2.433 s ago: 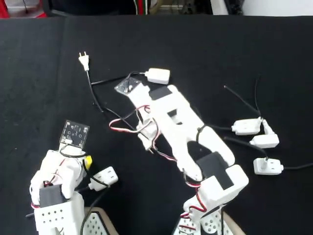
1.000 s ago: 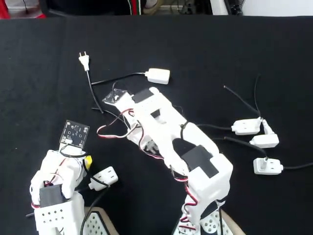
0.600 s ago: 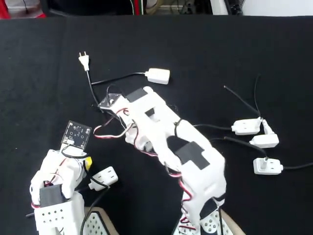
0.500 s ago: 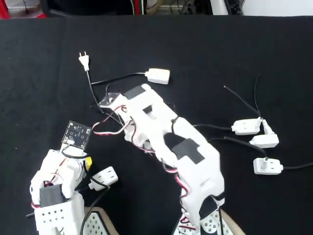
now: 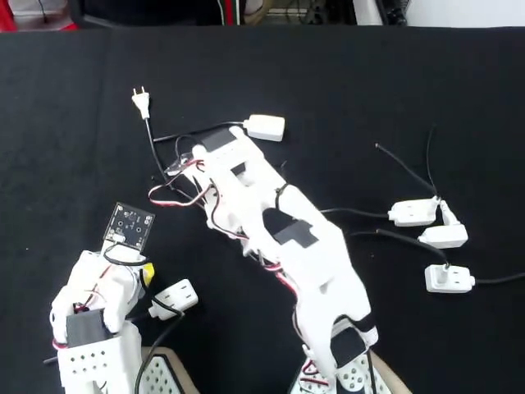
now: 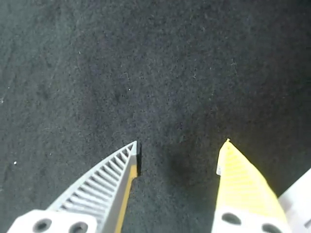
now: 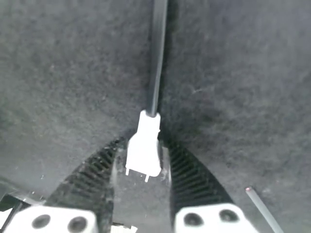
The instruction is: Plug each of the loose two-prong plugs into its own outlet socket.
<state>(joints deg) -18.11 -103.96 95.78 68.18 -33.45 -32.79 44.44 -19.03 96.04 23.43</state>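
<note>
A white two-prong plug (image 7: 143, 150) on a black cable sits between my right gripper's (image 7: 142, 143) fingers, prongs toward the wrist, and the gripper is shut on it. In the high view my right gripper (image 5: 176, 167) lies low over the black mat, left of a white outlet socket (image 5: 264, 127). Another loose plug (image 5: 139, 100) lies at the back left with its cable trailing toward the gripper. My left gripper (image 6: 180, 145) is open over bare mat near the front left, beside a white socket (image 5: 176, 295).
Three white sockets (image 5: 413, 212) (image 5: 443, 236) (image 5: 449, 279) with black cables cluster at the right. Black cables loop under and around the right arm (image 5: 279, 230). The left arm (image 5: 98, 304) stands at the front left corner.
My right arm has turned its gripper and moved it slightly toward the front. The left arm has not moved.
</note>
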